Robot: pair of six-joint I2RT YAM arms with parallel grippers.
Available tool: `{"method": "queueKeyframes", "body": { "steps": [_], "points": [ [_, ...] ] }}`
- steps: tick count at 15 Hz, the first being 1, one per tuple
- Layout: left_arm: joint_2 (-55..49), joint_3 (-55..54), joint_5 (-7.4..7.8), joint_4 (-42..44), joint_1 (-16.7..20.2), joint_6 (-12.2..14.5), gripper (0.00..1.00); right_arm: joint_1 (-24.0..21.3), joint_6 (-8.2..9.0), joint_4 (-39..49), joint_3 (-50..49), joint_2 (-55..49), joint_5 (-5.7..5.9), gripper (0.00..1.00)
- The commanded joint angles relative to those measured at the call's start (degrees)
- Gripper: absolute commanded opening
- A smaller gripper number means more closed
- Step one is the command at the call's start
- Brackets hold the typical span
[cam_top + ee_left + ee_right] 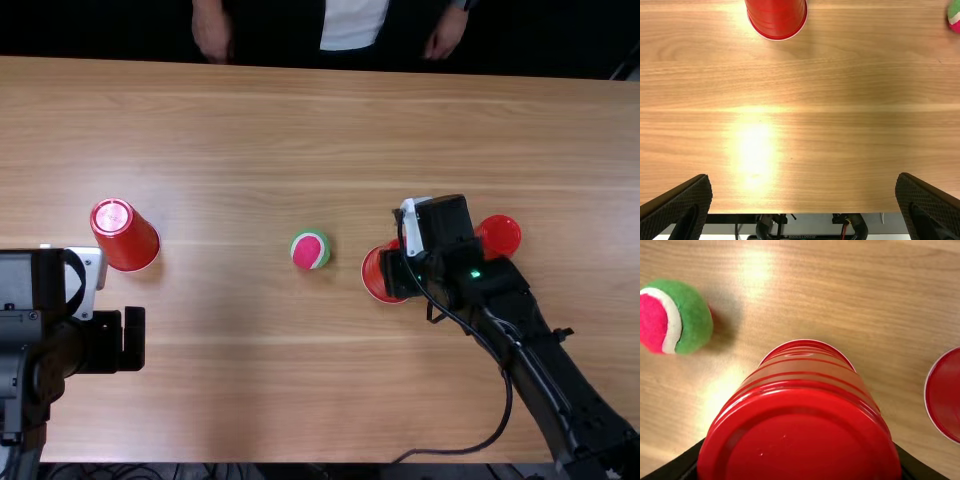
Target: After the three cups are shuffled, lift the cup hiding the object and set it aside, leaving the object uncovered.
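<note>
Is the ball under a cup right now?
No, the pink and green ball lies uncovered beside the red cup in the right gripper.

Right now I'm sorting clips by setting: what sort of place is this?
Probably a robotics lab: black robot arms at a wooden table, with red plastic cups and a pink-and-green ball on it.

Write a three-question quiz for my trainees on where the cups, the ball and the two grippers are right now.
1. True or false: the ball lies uncovered on the table.
2. How many red cups does neither gripper touch? A) one B) two C) three
3. Fill in: the right gripper is shut on a ____, while the left gripper is open and empty.
Key: 1 true. 2 B: the left cup and the far right cup. 3 cup: the held cup.
</note>
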Motion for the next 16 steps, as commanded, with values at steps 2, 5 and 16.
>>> {"method": "queueKeyframes", "body": {
  "steps": [2, 5, 16],
  "points": [
    [0.1, -0.6, -0.12, 0.0, -0.7, 0.3, 1.0, 0.1, 0.57, 2.1, -1.2, -0.8, 0.27, 0.0],
    [0.1, -0.3, -0.12, 0.0, -0.7, 0.3, 1.0, 0.2, 0.57, 2.1, -1.3, 0.7, 0.38, 0.9],
    [0.0, -0.1, -0.12, 0.0, -0.6, 0.2, 1.0, -0.2, 0.26, 1.4, 1.5, -11.4, 0.48, 1.0]
  ]
}}
